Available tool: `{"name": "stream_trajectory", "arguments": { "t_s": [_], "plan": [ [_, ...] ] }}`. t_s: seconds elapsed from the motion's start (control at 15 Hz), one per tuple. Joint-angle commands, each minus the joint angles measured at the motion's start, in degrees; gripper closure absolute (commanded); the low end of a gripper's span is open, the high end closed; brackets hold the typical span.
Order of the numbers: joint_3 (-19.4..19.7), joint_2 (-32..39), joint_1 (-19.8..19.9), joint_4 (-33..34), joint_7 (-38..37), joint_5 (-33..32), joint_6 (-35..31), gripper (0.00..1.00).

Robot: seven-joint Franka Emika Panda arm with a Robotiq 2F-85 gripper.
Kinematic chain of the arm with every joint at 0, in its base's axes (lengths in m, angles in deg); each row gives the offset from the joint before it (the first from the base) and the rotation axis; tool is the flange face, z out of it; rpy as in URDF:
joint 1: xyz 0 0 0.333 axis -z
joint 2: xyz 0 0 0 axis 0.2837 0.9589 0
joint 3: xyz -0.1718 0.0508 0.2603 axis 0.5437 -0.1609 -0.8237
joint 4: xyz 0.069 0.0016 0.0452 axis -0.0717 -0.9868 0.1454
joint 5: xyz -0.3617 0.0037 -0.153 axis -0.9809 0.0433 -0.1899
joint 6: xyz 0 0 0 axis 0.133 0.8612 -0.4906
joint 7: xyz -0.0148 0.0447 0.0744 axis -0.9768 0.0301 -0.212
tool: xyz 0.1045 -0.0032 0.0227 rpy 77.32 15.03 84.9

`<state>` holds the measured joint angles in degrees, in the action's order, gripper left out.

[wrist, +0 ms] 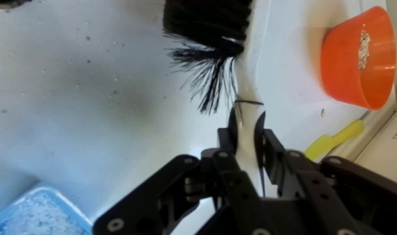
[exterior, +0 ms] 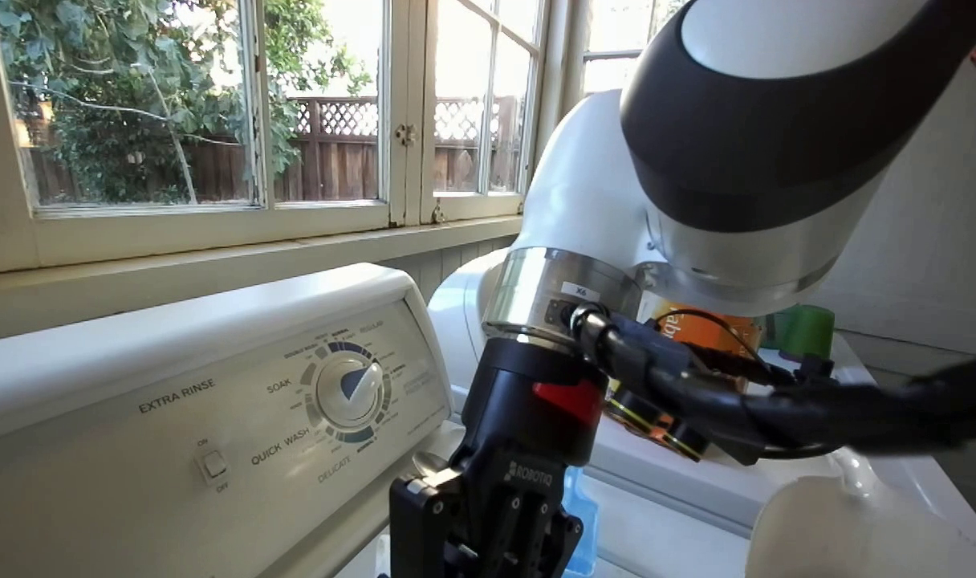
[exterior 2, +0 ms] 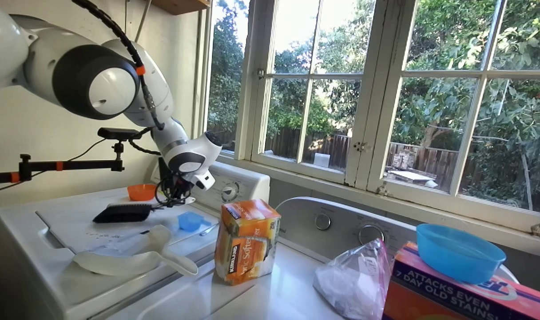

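Observation:
My gripper point(wrist: 246, 137) is shut on the pale handle of a brush point(wrist: 206, 23) with black bristles. Its bristles fan out ahead of the fingers in the wrist view. The brush point(exterior 2: 123, 214) lies roughly level at or just above the white washer lid point(exterior 2: 74, 213); I cannot tell if it touches. Small dark and clear specks lie on the lid. A blue container point(wrist: 38, 213) with white granules is at lower left. An orange cup point(wrist: 342, 62) with bits inside and a yellow spatula point(wrist: 335, 138) are at right. In an exterior view the gripper's point(exterior: 488, 530) fingertips are cut off.
The washer's control panel point(exterior: 215, 433) rises beside the gripper. A cream dustpan-like piece point(exterior 2: 119, 263) sits at the lid's front edge. A fabric softener box point(exterior 2: 248, 242), a clear bag point(exterior 2: 354, 280) and a detergent box point(exterior 2: 452, 293) with a blue bowl point(exterior 2: 458, 255) stand beyond.

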<state>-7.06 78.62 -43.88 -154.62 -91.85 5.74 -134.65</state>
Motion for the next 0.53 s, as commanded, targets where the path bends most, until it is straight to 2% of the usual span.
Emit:
{"name": "stream_trajectory", "arguments": {
  "t_s": [0.0, 0.33, 0.4, 0.47],
  "plan": [
    [-0.18, 0.29, 0.07, 0.44, -0.24, -0.33, 0.17, 0.73],
    [-0.11, 0.43, 0.38, 0.44, -0.21, -0.31, 0.17, 0.73],
    [-0.12, 0.44, 0.38, 0.44, -0.21, -0.31, 0.17, 0.93],
    [-0.05, 0.41, 0.35, 0.22, -0.37, -0.09, -0.71, 0.93]
  ]
}}
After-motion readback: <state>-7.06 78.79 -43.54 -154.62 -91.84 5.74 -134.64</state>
